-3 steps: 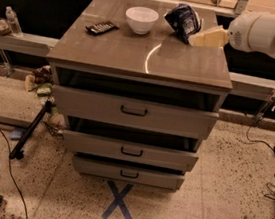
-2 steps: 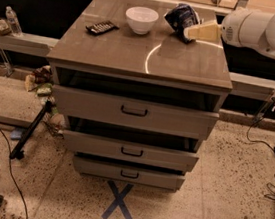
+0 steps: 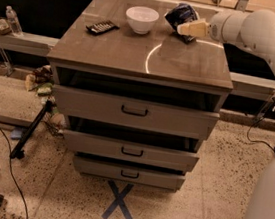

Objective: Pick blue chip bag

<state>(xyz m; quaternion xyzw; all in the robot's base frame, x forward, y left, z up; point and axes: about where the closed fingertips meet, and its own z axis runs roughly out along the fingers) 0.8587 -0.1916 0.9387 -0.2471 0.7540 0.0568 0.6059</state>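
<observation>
Three things on top: the blue chip bag, a white bowl and a black remote are set along the far part of the cabinet top.
Bag's place: the bag is found at the far right of the top, just right of the bowl and apart from it.
Gripper's place: the gripper is held low over the far right of the top, its tip laid against the bag's near right side.
Gripper's state: whether it is released or clenched cannot be told.
Reason for the approach: the arm is brought in from the right, which is judged to keep it away from the bowl and remote on the left.
Reason for the height: the gripper is kept level with the bag's body, so a sideways grasp is judged to be intended.
Bag's long axis: it appears to be run diagonally, from far left to near right.
Bag's pose: the bag is seen crumpled and propped up rather than flat; which end is the top cannot be told.
</observation>
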